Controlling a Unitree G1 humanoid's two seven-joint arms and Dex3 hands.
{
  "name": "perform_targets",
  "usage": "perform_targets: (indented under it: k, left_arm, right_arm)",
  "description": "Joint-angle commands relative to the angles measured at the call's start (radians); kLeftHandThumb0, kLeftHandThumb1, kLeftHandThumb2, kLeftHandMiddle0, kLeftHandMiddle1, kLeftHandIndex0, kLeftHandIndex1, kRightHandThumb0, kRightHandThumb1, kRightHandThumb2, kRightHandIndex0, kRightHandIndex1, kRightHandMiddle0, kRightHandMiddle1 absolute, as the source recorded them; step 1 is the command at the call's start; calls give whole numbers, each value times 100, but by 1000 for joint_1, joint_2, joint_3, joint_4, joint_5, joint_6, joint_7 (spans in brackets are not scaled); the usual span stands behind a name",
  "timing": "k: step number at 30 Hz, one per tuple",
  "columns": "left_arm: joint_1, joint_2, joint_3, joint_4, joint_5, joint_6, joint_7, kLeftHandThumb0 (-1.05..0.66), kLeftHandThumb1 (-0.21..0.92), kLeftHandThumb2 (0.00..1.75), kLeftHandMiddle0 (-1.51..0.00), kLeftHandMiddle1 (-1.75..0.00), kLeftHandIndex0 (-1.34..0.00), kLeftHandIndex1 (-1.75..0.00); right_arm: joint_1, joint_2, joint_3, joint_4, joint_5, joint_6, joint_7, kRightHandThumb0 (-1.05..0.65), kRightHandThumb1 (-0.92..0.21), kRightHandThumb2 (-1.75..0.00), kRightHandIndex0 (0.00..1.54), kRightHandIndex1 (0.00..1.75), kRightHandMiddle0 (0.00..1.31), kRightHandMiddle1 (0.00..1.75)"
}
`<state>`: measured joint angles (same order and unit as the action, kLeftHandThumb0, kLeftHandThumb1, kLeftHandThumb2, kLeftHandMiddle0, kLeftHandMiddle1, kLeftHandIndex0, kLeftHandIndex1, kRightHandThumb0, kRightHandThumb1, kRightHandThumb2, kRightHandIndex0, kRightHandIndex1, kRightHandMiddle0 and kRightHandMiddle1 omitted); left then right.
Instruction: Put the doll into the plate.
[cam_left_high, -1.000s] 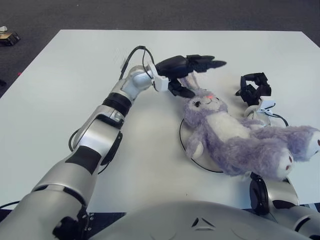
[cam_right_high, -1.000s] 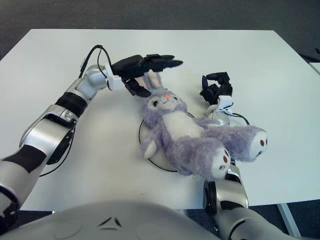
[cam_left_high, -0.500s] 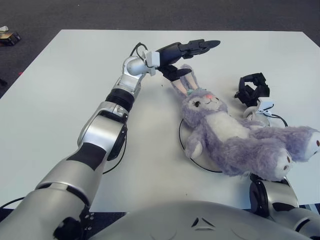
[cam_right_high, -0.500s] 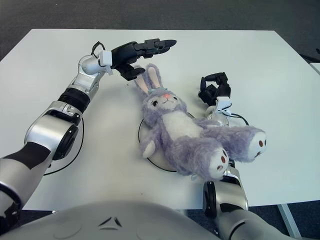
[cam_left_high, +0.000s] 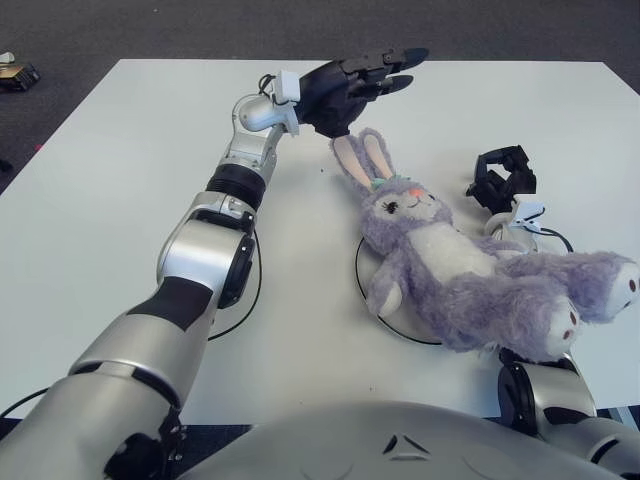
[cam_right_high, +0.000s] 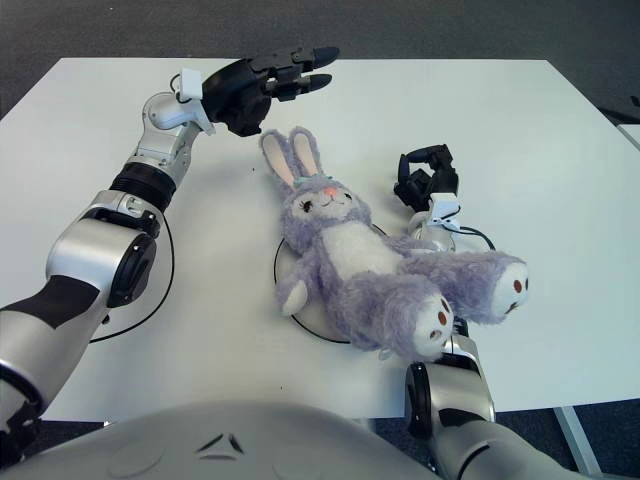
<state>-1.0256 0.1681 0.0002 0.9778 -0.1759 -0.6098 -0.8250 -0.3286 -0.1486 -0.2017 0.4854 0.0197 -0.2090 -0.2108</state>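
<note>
- Left eye view: left hand (cam_left_high: 345, 88) up over the far half of the bench (cam_left_high: 120, 190); fingers (cam_left_high: 395, 58) spread and pointing right, holding nothing.
- Palm sits just beyond the doll's ear tips, apart from them.
- Left arm (cam_left_high: 215, 230) runs from the near left corner out across the bench to that hand; a black cable (cam_left_high: 240, 310) loops beside the forearm.
- Right hand (cam_left_high: 503, 178) shows right of the doll's head, fingers (cam_left_high: 517, 156) curled in on themselves, nothing between them.
- Right forearm lies under the doll's legs, mostly hidden; its elbow joint (cam_left_high: 535, 390) shows at the near bench edge.
- Doll (cam_left_high: 450, 270): purple plush rabbit, white belly, on its back, head toward the far left, ears (cam_left_high: 357, 160) stretched onto the bare bench.
- Torso and one arm lie over the plate (cam_left_high: 372, 292), a white disc with dark rim, only the left arc showing.
- Legs trail off the plate to the right, feet (cam_left_high: 565, 325) over the forearm, well short of the bench's right edge.
</note>
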Motion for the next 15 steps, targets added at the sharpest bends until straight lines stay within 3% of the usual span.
perform_targets:
  k: [1, 5, 10, 15]
  left_arm:
    - [72, 14, 36, -1, 1, 41, 75, -95, 92, 87, -35, -3, -22, -7]
    - [141, 9, 66, -28, 8, 57, 183, -92, 92, 82, -41, -4, -27, -9]
    - [210, -14, 136, 3, -12, 81, 361, -77, 92, 69, -68, -7, -40, -11]
    - [251, -46, 185, 14, -26, 79, 474, -65, 92, 63, -82, -12, -51, -15]
  right_arm:
    - [70, 21, 3, 45, -2, 50, 2, -37, -75, -74, 83, 175, 31, 175]
    - [70, 18, 2, 45, -1, 52, 4, -37, -75, -74, 83, 175, 31, 175]
    - [71, 12, -1, 50, 1, 50, 10, -37, -75, -74, 83, 175, 31, 175]
    - [73, 7, -4, 54, 3, 46, 16, -37, -75, -74, 82, 175, 31, 175]
